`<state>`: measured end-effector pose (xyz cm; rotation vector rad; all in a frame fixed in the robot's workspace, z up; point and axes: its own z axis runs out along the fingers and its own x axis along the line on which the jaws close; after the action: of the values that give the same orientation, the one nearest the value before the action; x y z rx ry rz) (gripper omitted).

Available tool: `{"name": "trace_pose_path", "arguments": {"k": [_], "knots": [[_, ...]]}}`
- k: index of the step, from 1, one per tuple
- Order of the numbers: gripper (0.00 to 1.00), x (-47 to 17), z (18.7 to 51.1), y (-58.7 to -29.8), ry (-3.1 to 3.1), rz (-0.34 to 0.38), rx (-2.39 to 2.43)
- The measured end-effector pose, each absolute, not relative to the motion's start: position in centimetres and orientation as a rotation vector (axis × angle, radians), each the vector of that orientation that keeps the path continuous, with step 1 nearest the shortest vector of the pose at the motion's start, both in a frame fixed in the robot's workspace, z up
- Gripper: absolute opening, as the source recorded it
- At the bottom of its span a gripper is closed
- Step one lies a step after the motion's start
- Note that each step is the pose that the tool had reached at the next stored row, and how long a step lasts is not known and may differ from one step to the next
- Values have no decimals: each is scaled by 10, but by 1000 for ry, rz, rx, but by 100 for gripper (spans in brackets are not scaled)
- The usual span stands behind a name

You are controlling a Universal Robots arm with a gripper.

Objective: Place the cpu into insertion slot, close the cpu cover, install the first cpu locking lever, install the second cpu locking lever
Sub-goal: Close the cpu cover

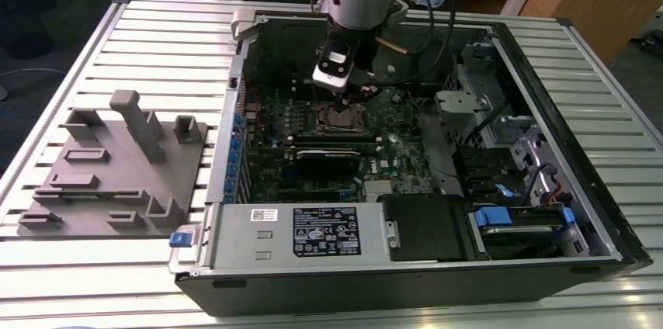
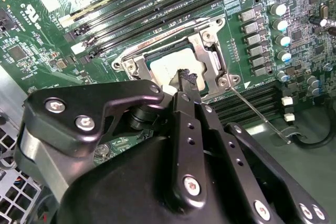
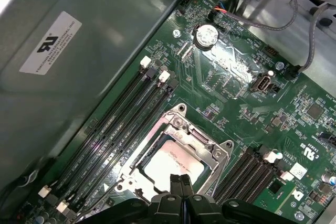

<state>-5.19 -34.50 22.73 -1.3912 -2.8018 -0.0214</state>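
Fingers of the black gripper (image 2: 186,77) are pressed together, empty, tips straight over an edge of the pale silver-grey square cpu (image 2: 167,66), which lies flat in the dark-rimmed insertion slot (image 2: 157,55) with the thin grey metal cpu cover (image 2: 207,51) down around it. One thin wire lever (image 2: 257,113) juts loose from a socket corner across long black memory slots (image 2: 157,3) flanking both sides.

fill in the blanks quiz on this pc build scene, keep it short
The cpu lies framed by its metal ___. The motherboard is coloured ___. The gripper above the cpu has its fingers ___. The grey fixture lies at the exterior view's ___.
Missing words: cover; green; shut; left.
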Motion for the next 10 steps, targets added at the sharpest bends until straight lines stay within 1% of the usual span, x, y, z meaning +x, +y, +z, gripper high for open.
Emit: {"name": "trace_pose_path", "arguments": {"k": [10], "knots": [[11, -52, 227, -345, -2819, -21, -1356]]}}
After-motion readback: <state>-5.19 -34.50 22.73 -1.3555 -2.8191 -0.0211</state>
